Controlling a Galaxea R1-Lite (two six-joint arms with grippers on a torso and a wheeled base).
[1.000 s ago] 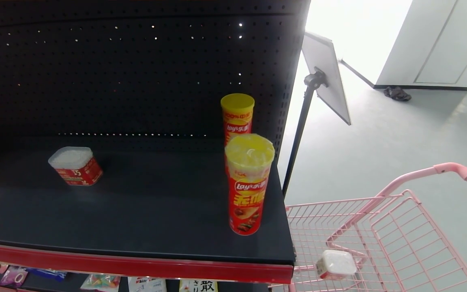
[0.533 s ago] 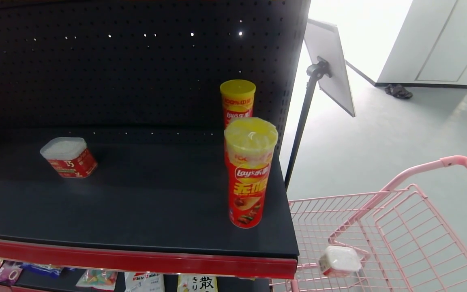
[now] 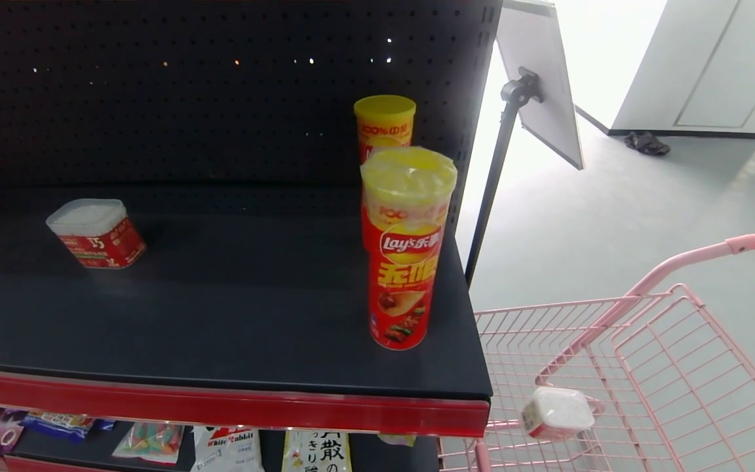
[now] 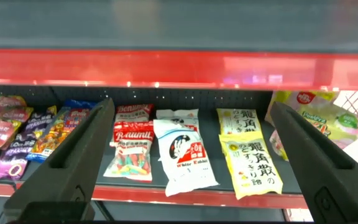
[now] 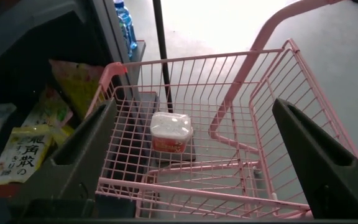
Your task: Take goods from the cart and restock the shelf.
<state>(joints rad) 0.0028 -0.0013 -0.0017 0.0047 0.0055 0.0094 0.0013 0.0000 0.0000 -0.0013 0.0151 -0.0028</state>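
The right gripper [image 5: 194,102] is hanging over the pink cart [image 5: 253,68], fingers spread wide and holding nothing; a cart tub [image 5: 171,132] is sitting upright on the wire floor. The left gripper [image 4: 192,106] is gaping empty too, facing snack bags [image 4: 182,155] on the lower shelf. On the top shelf [image 3: 220,308] a front can [image 3: 407,249] is standing just before a rear can [image 3: 384,121], with a shelf tub [image 3: 96,233] sitting well to the left.
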